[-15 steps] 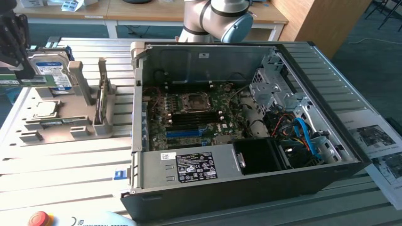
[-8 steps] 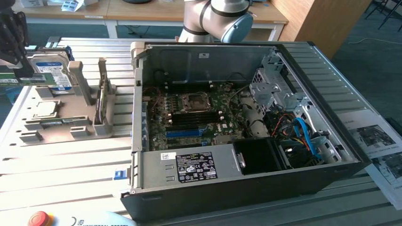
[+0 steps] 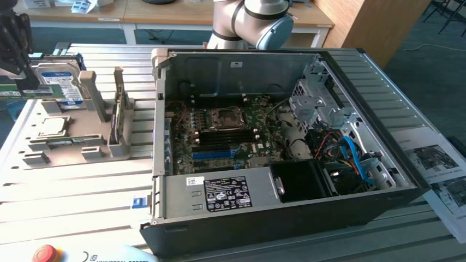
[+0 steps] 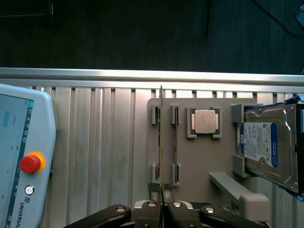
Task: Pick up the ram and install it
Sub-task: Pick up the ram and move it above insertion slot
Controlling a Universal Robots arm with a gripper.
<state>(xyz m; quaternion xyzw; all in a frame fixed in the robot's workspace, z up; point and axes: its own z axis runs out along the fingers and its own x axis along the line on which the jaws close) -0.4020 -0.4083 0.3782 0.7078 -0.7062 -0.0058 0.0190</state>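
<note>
The ram (image 4: 161, 142) shows edge-on in the wrist view as a thin green board running out from between my fingers. My gripper (image 4: 161, 209) is shut on its middle part. Beneath it lies the grey holder (image 4: 190, 161), and the ram hangs over the holder's outer slot pair. At the exterior view's far left, my dark gripper (image 3: 16, 76) holds the green ram (image 3: 25, 91) above the table, beside the hard drive (image 3: 58, 82). The open computer case (image 3: 407, 188) sits toward the exterior view's right, with the motherboard's memory slots (image 3: 218, 141) exposed.
The grey holder (image 3: 73, 134) also carries a square silver processor (image 4: 205, 121) and the blue-labelled hard drive (image 4: 268, 145). A teach pendant with a red stop button (image 4: 31, 162) lies on the ribbed table. Printed sheets (image 3: 440, 164) lie beyond the case on the exterior view's right.
</note>
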